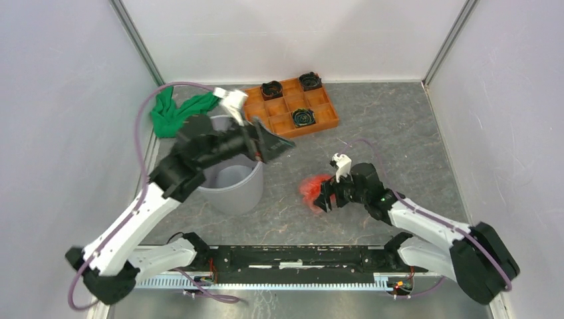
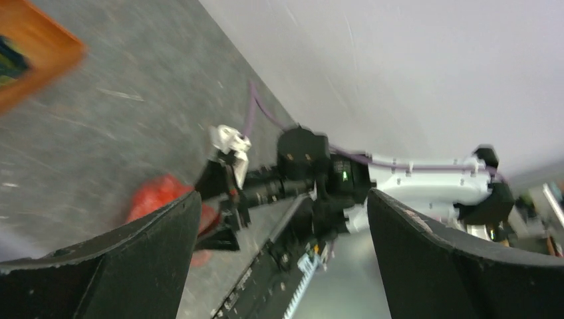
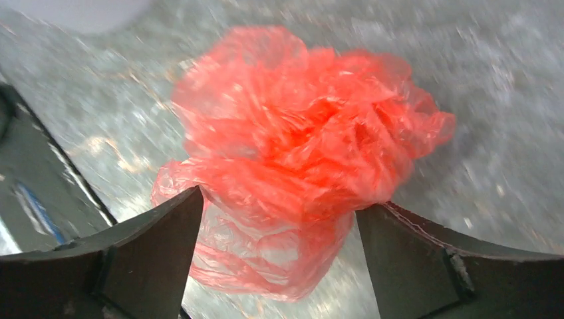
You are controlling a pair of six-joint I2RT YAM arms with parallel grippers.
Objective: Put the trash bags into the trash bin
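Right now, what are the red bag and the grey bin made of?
The bag looks like thin, see-through red-orange plastic film: it is crumpled into shiny wrinkles. The bin looks like smooth, matte grey plastic, though that is less sure from above.

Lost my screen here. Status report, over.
Left pincer open, empty. Right pincer open, astride the red bag, bag on table, outside the bin. Left arm across bin mouth.

The trash bag (image 3: pixel 299 153) is crinkly, glossy plastic film; the trash bin (image 1: pixel 236 189) smooth, matt plastic.
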